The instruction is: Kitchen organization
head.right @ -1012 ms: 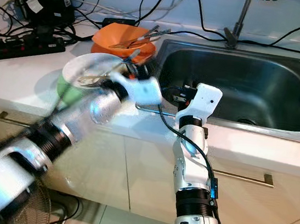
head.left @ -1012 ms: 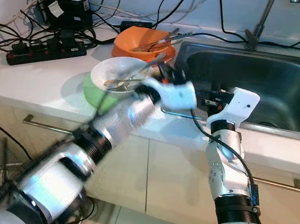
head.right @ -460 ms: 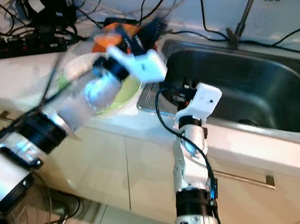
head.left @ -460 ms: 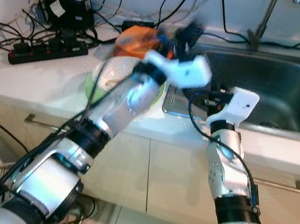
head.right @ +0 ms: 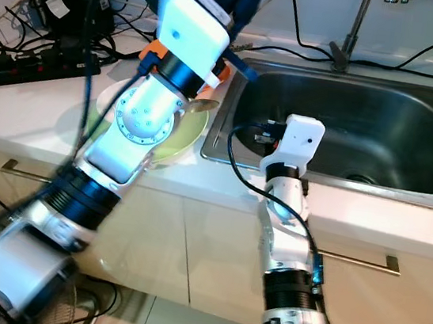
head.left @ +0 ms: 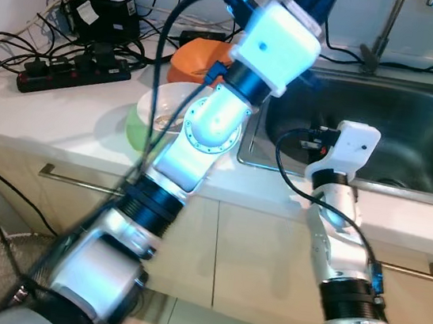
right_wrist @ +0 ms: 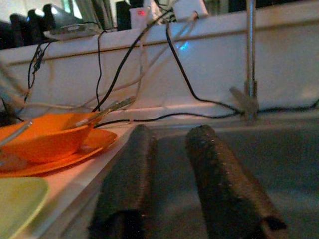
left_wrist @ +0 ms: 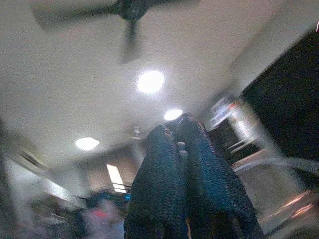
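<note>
White table [head.left: 62,122] with bowls at 10 o'clock; left pincer [left_wrist: 184,149], fingers together and holding a spoon, has swung up toward the ceiling, abandoning the white bowl [head.left: 143,124]. Right pincer [right_wrist: 172,144], fingers apart, still hovers over sink [head.left: 412,132]; it has grasped nothing yet.

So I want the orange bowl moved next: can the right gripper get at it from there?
Probably yes: the right gripper, fingers apart, sits over the sink edge, the orange bowl close by, though the raised left arm may crowd it.

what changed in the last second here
The left arm swung up from the white bowl on the green plate; its left gripper, fingers pressed together and holding a spoon, now points at the ceiling. The right gripper stayed over the sink; the orange bowl is unmoved.
</note>
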You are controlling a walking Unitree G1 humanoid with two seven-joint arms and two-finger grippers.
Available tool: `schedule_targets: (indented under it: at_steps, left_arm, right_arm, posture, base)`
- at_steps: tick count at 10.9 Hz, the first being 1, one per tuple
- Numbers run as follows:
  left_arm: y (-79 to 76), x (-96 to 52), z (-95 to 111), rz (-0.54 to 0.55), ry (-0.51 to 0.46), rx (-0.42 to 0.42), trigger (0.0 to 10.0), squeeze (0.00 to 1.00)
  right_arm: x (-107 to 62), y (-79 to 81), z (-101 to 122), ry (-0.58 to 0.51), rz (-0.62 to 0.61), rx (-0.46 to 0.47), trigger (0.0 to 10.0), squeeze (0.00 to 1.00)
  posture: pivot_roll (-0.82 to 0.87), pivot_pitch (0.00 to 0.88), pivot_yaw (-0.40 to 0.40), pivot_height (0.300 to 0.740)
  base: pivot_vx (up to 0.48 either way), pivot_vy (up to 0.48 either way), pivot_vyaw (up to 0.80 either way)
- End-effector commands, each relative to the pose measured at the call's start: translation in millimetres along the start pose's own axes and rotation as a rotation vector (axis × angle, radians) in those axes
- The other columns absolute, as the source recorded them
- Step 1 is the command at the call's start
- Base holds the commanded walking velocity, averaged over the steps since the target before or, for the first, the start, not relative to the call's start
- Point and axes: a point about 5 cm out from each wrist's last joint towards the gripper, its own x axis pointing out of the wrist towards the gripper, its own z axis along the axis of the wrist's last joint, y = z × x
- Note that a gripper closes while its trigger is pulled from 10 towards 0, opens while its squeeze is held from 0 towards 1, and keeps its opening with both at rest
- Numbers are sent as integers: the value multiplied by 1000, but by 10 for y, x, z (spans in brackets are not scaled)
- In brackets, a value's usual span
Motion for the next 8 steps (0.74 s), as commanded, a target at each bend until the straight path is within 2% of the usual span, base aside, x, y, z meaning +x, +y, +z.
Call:
schedule_targets:
  at_steps: [1, 2, 3, 6, 7, 8]
  left_arm:
    - [72, -20, 0, 15, 6, -82, 10000, 0]
    - [82, -33, -6, 28, 12, -146, 10000, 0]
    - [123, -54, -18, 39, 18, -193, 10000, 0]
    - [160, -95, -61, 10, 39, -231, 10000, 0]
    - [173, -121, -102, 12, 55, -271, 10000, 0]
    - [177, -128, -116, 14, 60, -284, 10000, 0]
  right_arm:
    - [51, 55, 153, -74, 33, -54, 10000, 1000]
    - [59, 54, 205, -105, 66, -145, 10000, 1000]
    - [59, 55, 244, -127, 101, -194, 10000, 1000]
    - [-5, 34, 324, -159, 208, -175, 10000, 1000]
    - [-62, 44, 386, -182, 284, -154, 10000, 1000]
    - [-77, 52, 403, -187, 305, -145, 10000, 1000]
  posture:
    - [16, 19, 101, 740]
    - [11, 18, 106, 740]
    - [8, 16, 108, 740]
    - [5, 14, 116, 740]
    - [-10, 9, 124, 740]
    - [-10, 9, 124, 740]
  base:
    - [0, 0, 0]
    - [0, 0, 0]
    - [0, 0, 0]
    - [0, 0, 0]
    - [0, 0, 0]
    - [0, 0, 0]
